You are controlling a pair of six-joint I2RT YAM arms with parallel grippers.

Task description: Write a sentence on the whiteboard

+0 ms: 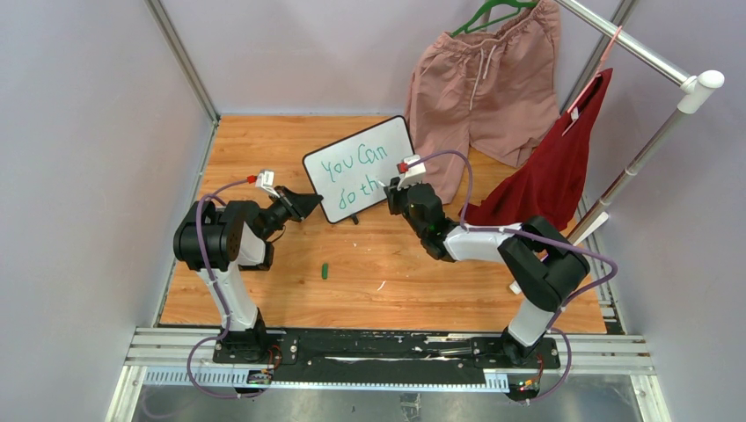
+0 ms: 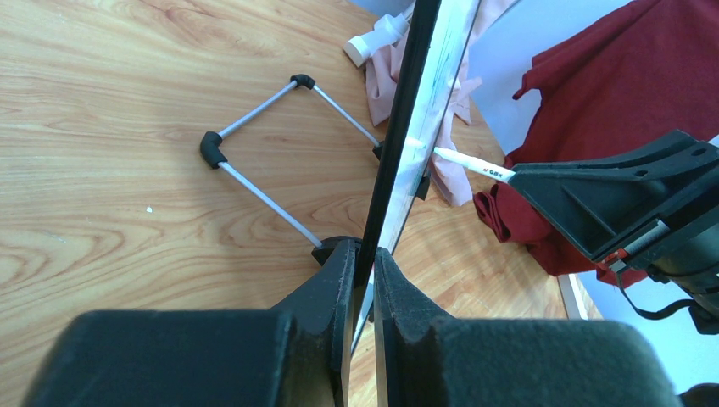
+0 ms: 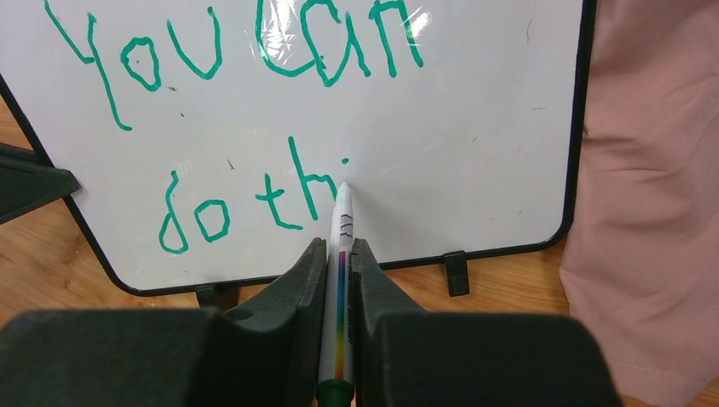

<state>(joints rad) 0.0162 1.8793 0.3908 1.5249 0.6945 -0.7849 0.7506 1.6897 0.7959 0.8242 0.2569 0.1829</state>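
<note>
Board (image 3: 475,102) stands propped on its wire stand (image 2: 254,191) mid-table, tilted back. The left gripper (image 2: 365,250) is clamped on its left edge and the right gripper (image 3: 339,246) is closed on the marker (image 3: 343,222). The tip touches the board just right of the "h". Sentence (image 3: 298,178) reads "You Can do th" plus a started "i", so the "s" is not yet written. Main risk is that the left jaws only pinch a thin frame edge. Too much marker pressure on the far side could pivot the board in that pinch or skid the stand on the wood, which would smear the stroke. Too little pressure and the tip would lift, leaving gaps. The marker sits long in the jaws, so side load on a curved "s" could twist it. There's room on the right for the letter. The shorts (image 1: 479,88) hang just beside the board's right edge, so a wide elbow swing might snag them. A loose green cap (image 1: 325,271) lies near the left arm, low concern.
</note>
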